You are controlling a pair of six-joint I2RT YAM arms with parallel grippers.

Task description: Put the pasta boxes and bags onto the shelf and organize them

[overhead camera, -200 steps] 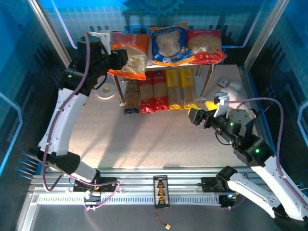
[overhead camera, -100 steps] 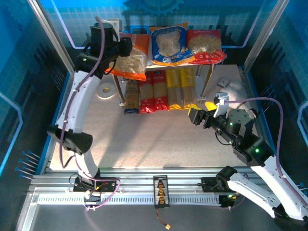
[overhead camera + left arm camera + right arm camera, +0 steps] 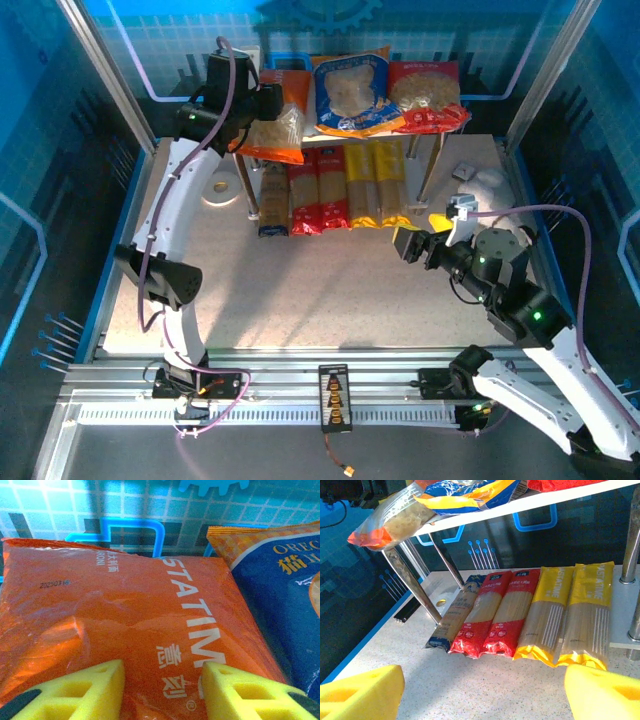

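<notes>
Uppermost, three glossy pillow-shaped bags, the orange bag (image 3: pixel 125 620), blue bag (image 3: pixel 280 605) and red bag (image 3: pixel 428 95), lie side by side on the shelf (image 3: pixel 530 502), a flat white board on slim metal legs. We see the left gripper (image 3: pixel 162 690) with its yellow foam pads (image 3: pixel 75 690) partly apart against the crinkled orange film; whether they pinch it we cannot tell. Beneath that board, five long flat packs (image 3: pixel 520 615) lie parallel. The right gripper (image 3: pixel 485 690) gapes wide in front of them.

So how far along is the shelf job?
Done: five spaghetti packs lie side by side on the lower board; the blue bag and red bag sit on the top board. In hand: the left gripper, jaws apart, is at the orange bag, which overhangs the front edge. Left: probably only pushing it in.
</notes>
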